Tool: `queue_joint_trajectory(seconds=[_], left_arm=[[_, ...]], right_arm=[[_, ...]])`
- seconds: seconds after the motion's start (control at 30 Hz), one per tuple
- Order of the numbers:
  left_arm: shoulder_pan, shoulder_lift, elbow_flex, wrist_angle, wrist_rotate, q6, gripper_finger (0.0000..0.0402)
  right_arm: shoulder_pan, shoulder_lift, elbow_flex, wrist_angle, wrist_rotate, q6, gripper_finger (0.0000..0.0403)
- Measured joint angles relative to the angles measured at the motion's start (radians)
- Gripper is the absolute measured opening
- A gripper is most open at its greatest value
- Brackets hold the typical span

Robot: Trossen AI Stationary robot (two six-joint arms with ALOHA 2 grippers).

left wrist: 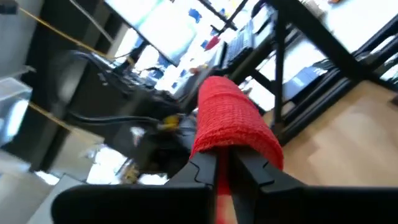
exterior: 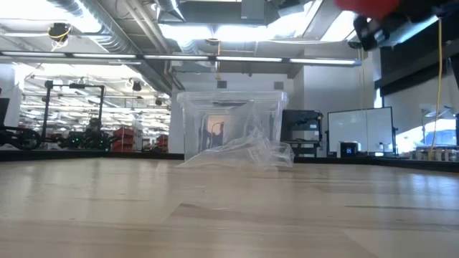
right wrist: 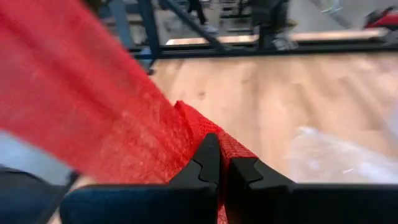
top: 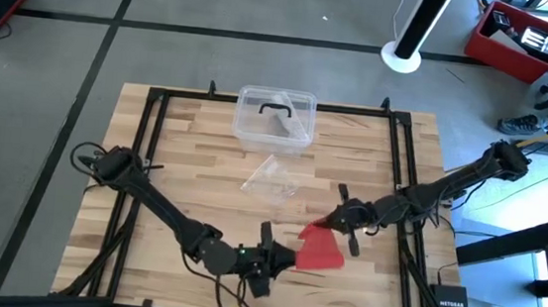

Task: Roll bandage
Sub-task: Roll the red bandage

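The red bandage (top: pixel 320 249) is held above the table's near right part between my two grippers, as a wide red band of fabric. My left gripper (top: pixel 285 257) is shut on its left end, and my right gripper (top: pixel 331 221) is shut on its right end. In the left wrist view the bandage (left wrist: pixel 233 121) arches as a broad red fold past the fingers. In the right wrist view it (right wrist: pixel 81 106) spreads wide away from the fingers. The low view shows only a red bit of the bandage (exterior: pixel 367 6) at the top edge. My left gripper pinches the bandage between its two fingers at the band's left end (left wrist: pixel 224 177), coming level from the table's left. The fabric folds over beyond the fingertips and is clear of the table. How many layers it holds, I cannot tell. My right gripper pinches a bunched edge of the bandage (right wrist: pixel 225 144) between its two fingers, coming from the table's right side. The fabric fans out wide from the pinch and is clear of the table.
A clear plastic box with a black handle (top: pixel 275 119) stands at the table's far middle, also in the low view (exterior: pixel 229 122). A crumpled clear plastic wrapper (top: pixel 272 178) lies in front of it. Black frame rails (top: pixel 397 164) run along the table's edges.
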Motion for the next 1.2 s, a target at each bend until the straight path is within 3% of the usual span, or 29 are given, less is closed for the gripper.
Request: queue_joint_trajectory(seconds=[0.2, 0.47, 0.63, 0.77, 0.87, 1.0, 1.2], left_arm=[[0.061, -0.008, 0.001, -0.033, -0.083, 0.087, 0.0013], [0.121, -0.006, 0.001, -0.166, -0.091, -0.06, 0.0013], [0.118, -0.005, 0.002, -0.157, -0.074, -0.065, 0.0013], [0.111, -0.005, 0.002, -0.162, -0.037, -0.123, 0.0013], [0.103, -0.003, 0.002, -0.164, 0.003, -0.2, 0.0013], [0.092, -0.003, 0.002, -0.185, 0.025, -0.287, 0.0013], [0.088, -0.003, 0.002, -0.261, 0.053, -0.383, 0.0013]], right_arm=[[0.0, 0.006, -0.081, 0.143, -0.129, 0.122, 0.0003], [-0.002, 0.006, -0.082, 0.143, -0.172, 0.25, 0.0014], [-0.002, 0.006, -0.082, 0.121, -0.091, 0.249, 0.0095], [-0.002, 0.006, -0.082, 0.106, 0.024, 0.166, 0.0172], [-0.002, 0.006, -0.081, 0.107, 0.045, 0.055, 0.0215], [-0.001, 0.006, -0.081, 0.126, 0.057, -0.022, 0.0244], [-0.001, 0.003, -0.022, 0.12, 0.108, -0.055, 0.025]])
